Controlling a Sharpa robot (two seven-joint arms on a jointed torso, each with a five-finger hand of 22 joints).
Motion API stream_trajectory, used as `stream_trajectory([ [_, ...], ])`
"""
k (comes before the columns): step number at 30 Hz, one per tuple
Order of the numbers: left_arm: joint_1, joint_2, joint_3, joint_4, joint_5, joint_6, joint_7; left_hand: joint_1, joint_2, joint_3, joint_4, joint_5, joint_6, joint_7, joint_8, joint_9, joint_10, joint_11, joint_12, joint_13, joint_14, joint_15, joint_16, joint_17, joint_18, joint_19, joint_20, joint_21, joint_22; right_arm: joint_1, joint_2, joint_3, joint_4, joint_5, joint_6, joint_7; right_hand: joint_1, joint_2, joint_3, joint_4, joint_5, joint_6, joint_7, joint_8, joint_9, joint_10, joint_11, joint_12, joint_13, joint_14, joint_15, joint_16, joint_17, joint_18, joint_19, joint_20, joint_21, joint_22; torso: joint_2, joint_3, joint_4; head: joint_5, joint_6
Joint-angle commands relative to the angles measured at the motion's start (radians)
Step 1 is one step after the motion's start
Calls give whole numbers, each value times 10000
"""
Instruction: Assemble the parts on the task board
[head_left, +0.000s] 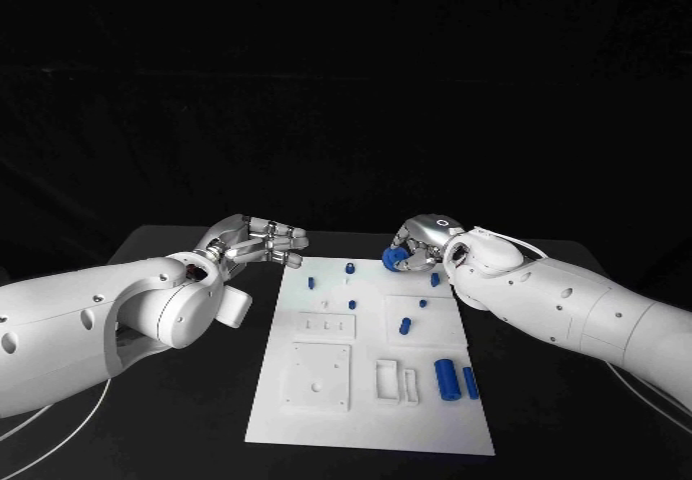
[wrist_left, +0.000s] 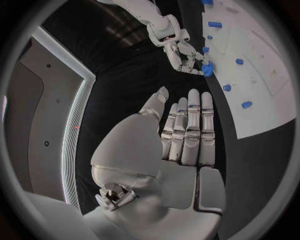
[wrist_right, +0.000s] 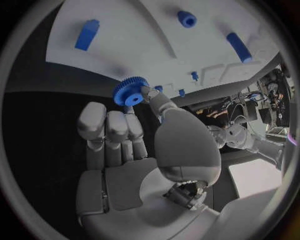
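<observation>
The white task board (head_left: 368, 400) lies in the middle of the black table. My right hand (head_left: 421, 243) hangs over the board's far right corner and pinches a blue gear (head_left: 394, 260) between thumb and fingers; the gear (wrist_right: 130, 91) shows its toothed rim in the right wrist view, and the gear (wrist_left: 207, 68) also appears in the left wrist view. My left hand (head_left: 260, 243) hovers left of the board's far end, fingers straight and apart, holding nothing. Several blue parts sit on the board: a small peg (head_left: 349, 268), another peg (head_left: 407, 324), and two cylinders (head_left: 447, 380) at the right edge.
The board has raised white fixtures: a square plate (head_left: 319, 378), a slotted block (head_left: 392, 380) and a small bracket (head_left: 329, 324). Black tabletop (head_left: 202, 420) lies on both sides of the board.
</observation>
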Motion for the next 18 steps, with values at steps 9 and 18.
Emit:
stream_trajectory([
  [9, 34, -14, 11, 63, -42, 106, 67, -19, 33, -56, -16, 15, -104, 11, -20, 5, -96, -19, -28, 16, 38, 34, -67, 4, 8, 10, 19, 27, -35, 0, 212, -68, 943, -879, -599, -425, 121, -88, 114, 140, -137, 311, -41, 26, 32, 41, -48, 8, 4, 11, -68, 15, -12, 26, 463, -78, 87, 1159, 2, -6, -8, 152, 58],
  [18, 35, -17, 13, 80, -42, 101, 62, -19, 33, -56, -16, 15, -104, 11, -20, 5, -96, -19, -28, 16, 38, 34, -67, 4, 8, 10, 19, 27, -35, -2, 535, -288, 1077, -908, -530, -394, 116, -95, 132, 168, -131, 306, -40, 28, 33, 28, -44, -14, -12, 7, -66, 0, -28, 27, 456, -77, 57, 1151, 19, 0, 30, 243, 74],
])
